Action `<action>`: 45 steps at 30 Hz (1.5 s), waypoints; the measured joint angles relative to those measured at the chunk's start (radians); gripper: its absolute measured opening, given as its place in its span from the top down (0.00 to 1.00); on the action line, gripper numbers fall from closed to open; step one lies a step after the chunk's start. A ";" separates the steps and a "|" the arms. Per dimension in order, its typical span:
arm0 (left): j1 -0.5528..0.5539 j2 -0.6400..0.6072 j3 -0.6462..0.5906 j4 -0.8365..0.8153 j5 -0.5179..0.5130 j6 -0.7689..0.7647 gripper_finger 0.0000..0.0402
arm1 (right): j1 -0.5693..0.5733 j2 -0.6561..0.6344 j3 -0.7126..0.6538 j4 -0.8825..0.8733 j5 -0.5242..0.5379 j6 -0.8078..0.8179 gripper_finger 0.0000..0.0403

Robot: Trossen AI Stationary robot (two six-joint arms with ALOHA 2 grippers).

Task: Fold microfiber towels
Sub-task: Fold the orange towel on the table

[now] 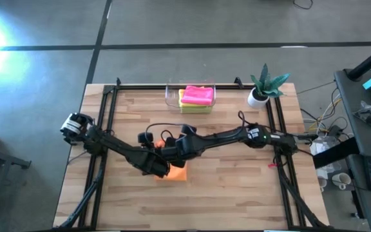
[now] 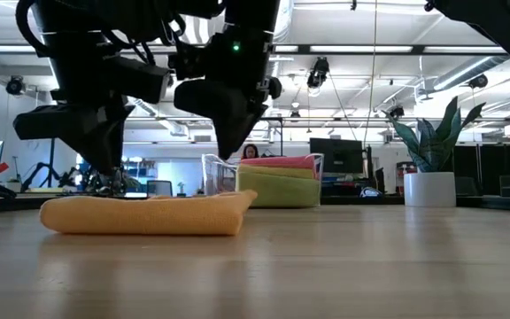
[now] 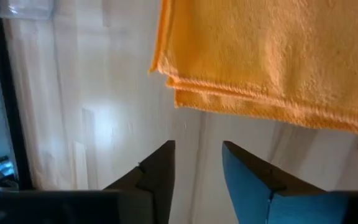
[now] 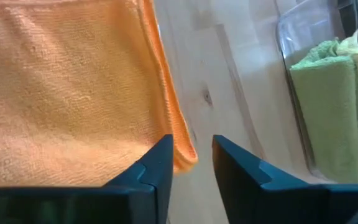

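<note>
On the wooden bench (image 1: 237, 187), both arms meet over the folded orange towel (image 2: 144, 214), which lies flat near the bench's middle, toward seven o'clock. The clear bin (image 1: 171, 96) at twelve o'clock holds the pink towel (image 1: 198, 95) stacked on lime green ones (image 4: 325, 106). The left pincer (image 3: 197, 174) and right pincer (image 4: 191, 165) are each slightly spread, holding nothing, beside the orange towel's edge.
</note>
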 joint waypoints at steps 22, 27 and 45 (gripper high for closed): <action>0.013 -0.460 -0.216 0.224 0.022 -0.185 0.70 | -0.016 -0.349 -0.242 -0.170 -0.007 0.056 0.70; 0.013 -0.579 -0.330 0.486 0.074 -0.212 0.70 | 0.000 -0.482 -0.493 0.030 -0.069 0.154 0.70; 0.379 -0.505 -0.436 0.661 0.435 -0.097 0.70 | 0.000 -0.587 -0.823 0.413 -0.218 0.254 0.70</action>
